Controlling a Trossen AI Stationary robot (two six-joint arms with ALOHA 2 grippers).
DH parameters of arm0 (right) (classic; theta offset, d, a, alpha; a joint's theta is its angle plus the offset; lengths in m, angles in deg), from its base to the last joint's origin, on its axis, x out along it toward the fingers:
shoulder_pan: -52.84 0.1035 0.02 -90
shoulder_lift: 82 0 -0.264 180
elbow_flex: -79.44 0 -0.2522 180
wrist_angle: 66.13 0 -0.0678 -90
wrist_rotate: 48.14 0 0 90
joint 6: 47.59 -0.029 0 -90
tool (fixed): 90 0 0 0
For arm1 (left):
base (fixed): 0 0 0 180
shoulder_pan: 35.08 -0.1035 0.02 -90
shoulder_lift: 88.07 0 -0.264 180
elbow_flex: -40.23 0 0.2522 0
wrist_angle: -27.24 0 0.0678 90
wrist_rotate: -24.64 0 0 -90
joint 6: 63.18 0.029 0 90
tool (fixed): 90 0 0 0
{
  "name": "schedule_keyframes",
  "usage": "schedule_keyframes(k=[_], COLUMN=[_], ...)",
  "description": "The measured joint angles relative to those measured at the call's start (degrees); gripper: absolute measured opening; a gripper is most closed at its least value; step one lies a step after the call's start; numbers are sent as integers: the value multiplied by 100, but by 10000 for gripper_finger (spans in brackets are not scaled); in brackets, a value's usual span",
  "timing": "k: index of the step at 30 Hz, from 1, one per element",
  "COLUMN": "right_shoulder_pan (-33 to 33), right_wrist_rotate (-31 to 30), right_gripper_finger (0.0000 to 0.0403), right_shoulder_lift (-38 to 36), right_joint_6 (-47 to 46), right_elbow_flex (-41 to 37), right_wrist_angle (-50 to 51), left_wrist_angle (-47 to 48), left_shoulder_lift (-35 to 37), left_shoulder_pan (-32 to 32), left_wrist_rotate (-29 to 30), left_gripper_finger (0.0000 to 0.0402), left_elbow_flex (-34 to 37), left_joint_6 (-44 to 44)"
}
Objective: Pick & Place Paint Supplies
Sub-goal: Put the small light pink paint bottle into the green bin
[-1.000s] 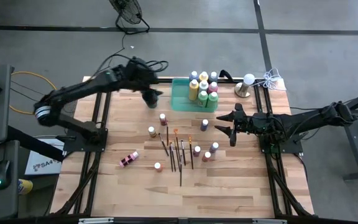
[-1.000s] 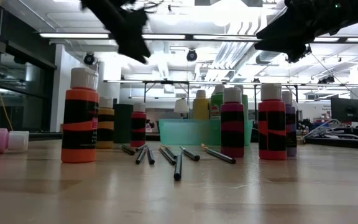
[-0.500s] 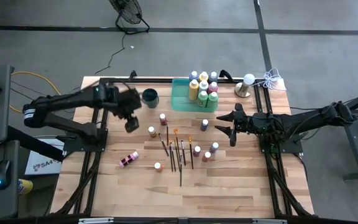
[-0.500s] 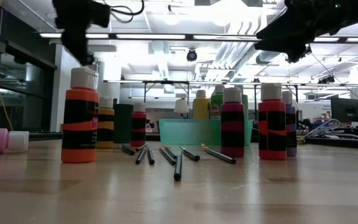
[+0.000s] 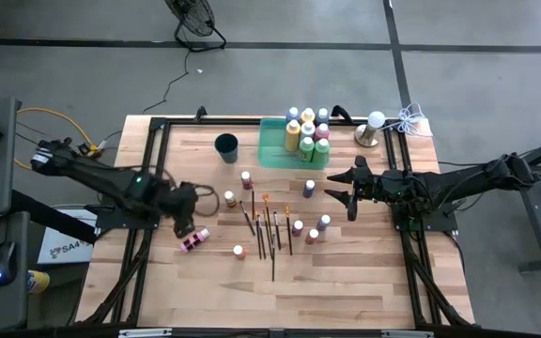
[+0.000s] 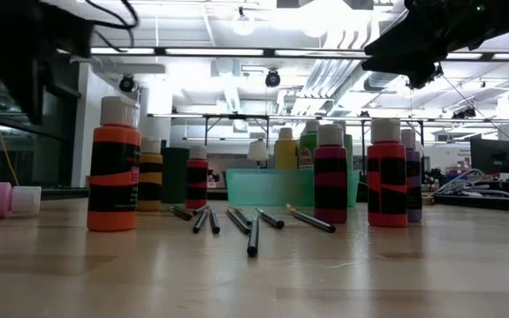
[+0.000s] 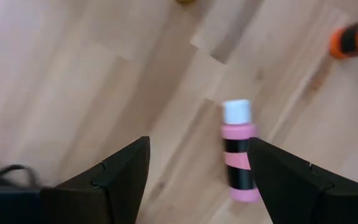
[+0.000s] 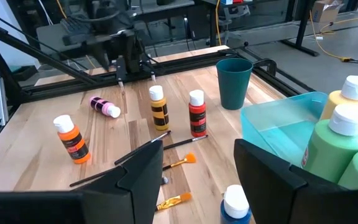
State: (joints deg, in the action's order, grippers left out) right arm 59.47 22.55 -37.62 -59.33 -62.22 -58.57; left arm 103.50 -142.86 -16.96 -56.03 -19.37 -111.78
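High view shows my surface (image 5: 346, 291): pale wood planks with a dark frame round it, on a grey floor. Low view looks across the wood into a big room with long lights on the ceiling.

Near the far edge sits a green tray (image 5: 274, 147) with bottles (image 5: 307, 132) standing in it. A dark cup (image 5: 226, 147) stands beside the tray. More bottles stand apart on the wood: an orange bottle (image 6: 114, 165), a yellow bottle (image 8: 159, 107) and a red bottle (image 8: 197, 112), all upright with caps up. Brushes (image 5: 270, 229) lie flat in the middle, side by side, their long way running from the near edge to the far edge.

One pink bottle (image 5: 194, 239) lies on its side near my left edge. In the high view its long way runs on a slant, and its pale cap points toward the middle and a bit away from the near edge.

My left gripper (image 5: 183, 228) hangs just by the pink bottle. My left fingers (image 7: 110, 180) are spread apart, hold nothing, and do not touch the bottle.

My right gripper (image 5: 340, 194) waits over the right side, near a blue bottle (image 5: 309, 189). It is spread too, with nothing in it.
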Motion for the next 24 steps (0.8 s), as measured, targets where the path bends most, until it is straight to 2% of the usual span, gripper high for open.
schedule_keyframes(k=[6, 11, 17, 24], right_shoulder_pan=[0, 0, -2, 0], right_wrist_rotate=[0, 0, 0, 0], right_gripper_finger=[191, 191, 191, 191], right_shoulder_lift=[0, 0, 0, -2], right_joint_6=[1, 0, 0, 0], right_elbow_flex=[0, 0, 0, 0], right_wrist_angle=[-4, -3, 0, -3], left_wrist_angle=[-565, -816, -886, -1103], left_shoulder_lift=[136, -16, -270, -459], left_shoulder_pan=[1090, 1698, 2152, 2329], left_wrist_rotate=[93, 218, 437, 435], left_gripper_finger=[264, 264, 264, 264], left_elbow_flex=[608, 919, 1010, 1010], left_joint_6=[-923, -1611, -2174, -2229])
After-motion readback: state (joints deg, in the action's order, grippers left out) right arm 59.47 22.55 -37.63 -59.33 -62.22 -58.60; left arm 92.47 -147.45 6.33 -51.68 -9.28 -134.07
